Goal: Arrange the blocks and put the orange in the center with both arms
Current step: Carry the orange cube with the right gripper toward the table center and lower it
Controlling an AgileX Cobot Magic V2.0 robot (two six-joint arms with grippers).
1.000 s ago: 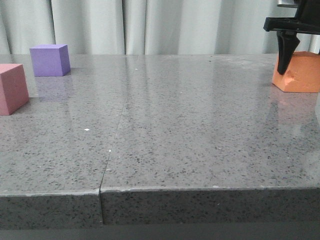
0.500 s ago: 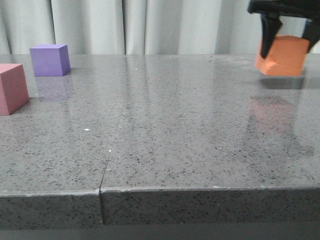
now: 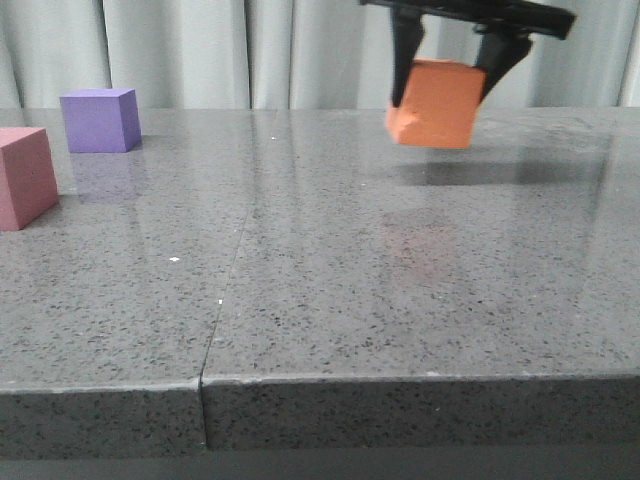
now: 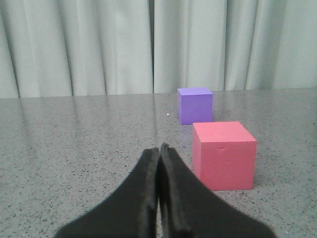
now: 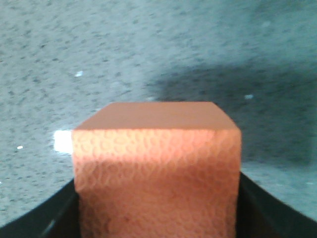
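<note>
Above the table (image 3: 330, 300), the right gripper (image 3: 447, 75) had carried the orange cube (image 3: 432, 103) leftward from the right edge — lifted clear, shadow beneath. It sat clamped between both jaws, matte, foam-textured, slightly tilted. The left gripper (image 4: 159, 153) was pressed closed, empty, beside the pink cube (image 4: 224, 154).

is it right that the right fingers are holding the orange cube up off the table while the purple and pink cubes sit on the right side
One detail is wrong: the front view shows the purple cube and pink cube on the left side. The right gripper does hold the orange cube above the table.
</note>
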